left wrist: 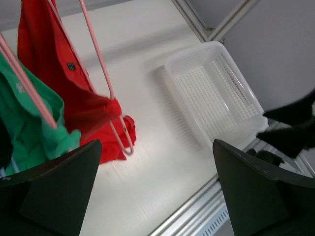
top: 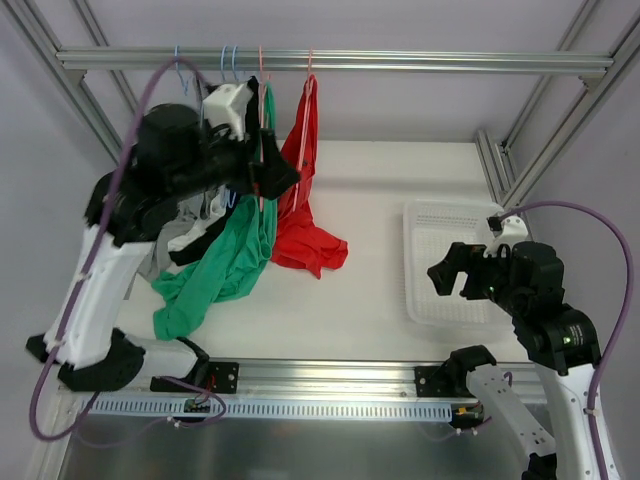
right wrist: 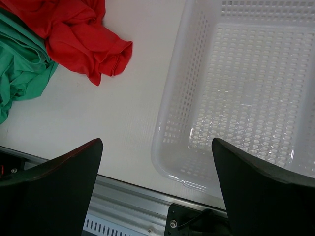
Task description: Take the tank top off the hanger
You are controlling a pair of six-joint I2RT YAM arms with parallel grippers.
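Observation:
A red garment (top: 305, 215) (left wrist: 54, 59) hangs from a pink hanger (top: 303, 130) (left wrist: 101, 69) on the rail, and its lower end is heaped on the table (right wrist: 74, 34). Beside it a green garment (top: 225, 265) (left wrist: 24, 128) hangs from a second pink hanger (top: 261, 100) (left wrist: 27, 88) and trails onto the table. I cannot tell which one is the tank top. My left gripper (top: 272, 172) (left wrist: 157, 196) is raised just in front of these two garments, open and holding nothing. Over the basket's near edge, my right gripper (top: 450, 272) (right wrist: 157, 191) is open and empty too.
A white perforated basket (top: 412, 260) (left wrist: 170, 64) (right wrist: 167, 123) sits at the right of the table with nothing in it. Dark and grey garments (top: 185, 225) hang left of the green one. The metal rail (top: 400, 62) crosses the back, and frame posts flank both sides.

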